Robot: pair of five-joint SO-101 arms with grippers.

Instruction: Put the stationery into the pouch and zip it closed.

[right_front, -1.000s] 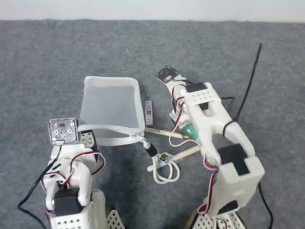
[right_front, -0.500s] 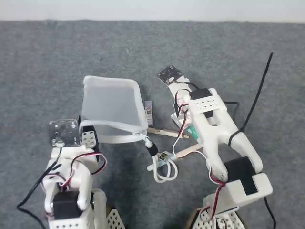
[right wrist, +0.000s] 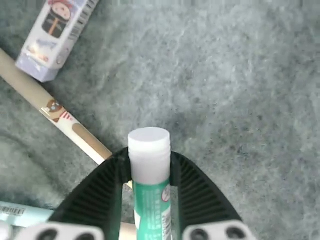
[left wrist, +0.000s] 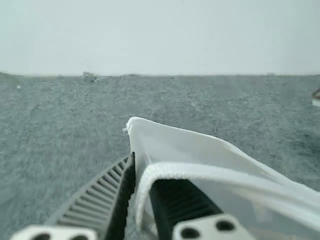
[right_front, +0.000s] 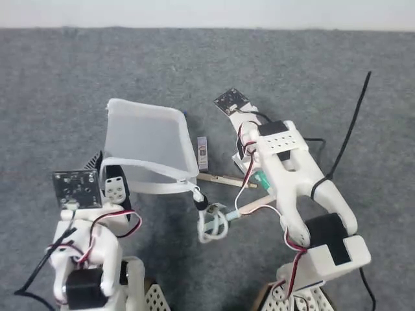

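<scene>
Right tool [right wrist: 150, 157] clamps glue stick [right wrist: 149, 146]; left tool [left wrist: 143, 175] pinches pouch [left wrist: 200, 150] rim.
Risk: the mouth, at nine o'clock of the stick, may sag and block entry.

No readable text, only small blurred print

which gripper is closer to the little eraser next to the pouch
Right. The right gripper, shut on the glue stick, is beside the eraser, over the pencil. The left gripper grips the pouch rim at the corner away from the eraser.
</scene>
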